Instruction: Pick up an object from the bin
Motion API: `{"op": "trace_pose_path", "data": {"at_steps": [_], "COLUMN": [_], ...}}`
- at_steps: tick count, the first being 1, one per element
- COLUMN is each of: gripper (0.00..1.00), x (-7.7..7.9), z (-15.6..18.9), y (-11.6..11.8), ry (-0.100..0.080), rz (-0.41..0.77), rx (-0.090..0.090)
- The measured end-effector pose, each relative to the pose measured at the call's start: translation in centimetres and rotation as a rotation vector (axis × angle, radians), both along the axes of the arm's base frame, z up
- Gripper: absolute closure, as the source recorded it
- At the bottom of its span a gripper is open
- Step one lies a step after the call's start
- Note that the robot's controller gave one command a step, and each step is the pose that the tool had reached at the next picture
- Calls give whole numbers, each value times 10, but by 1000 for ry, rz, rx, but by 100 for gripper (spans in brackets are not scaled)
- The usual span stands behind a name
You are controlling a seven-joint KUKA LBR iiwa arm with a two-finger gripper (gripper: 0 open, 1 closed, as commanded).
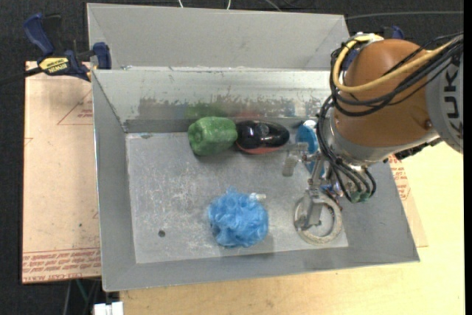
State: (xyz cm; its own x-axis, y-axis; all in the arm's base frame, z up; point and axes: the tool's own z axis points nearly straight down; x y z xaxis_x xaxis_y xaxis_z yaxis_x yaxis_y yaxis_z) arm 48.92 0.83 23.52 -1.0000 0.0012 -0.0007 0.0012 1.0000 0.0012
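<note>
The claw [318, 212] hangs low in the bin [166, 181], right over a pale, see-through ring [320, 238] lying flat on the floor near the front wall. Its tip sits within the ring's outline. Whether it touches the ring cannot be told, nor how far it is open, and nothing can be seen in its hold. Above the claw is the arm's orange cover [383, 99], looped with cables. To the claw's left, well apart, lies a fluffy blue mesh puff [237, 218]. Beyond the claw, 3 things lie along the far wall: a small blue piece [307, 136] nearest, then a glossy black and red rounded thing [260, 136], then a green lump [212, 136] touching it.
</note>
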Motion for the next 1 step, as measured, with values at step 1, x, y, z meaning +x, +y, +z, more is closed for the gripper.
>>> {"op": "trace_pose_path", "data": {"at_steps": [1], "gripper": [0], "x": [0], "z": [0], "y": [0], "ry": [0], "rz": [0], "rx": [0]}}
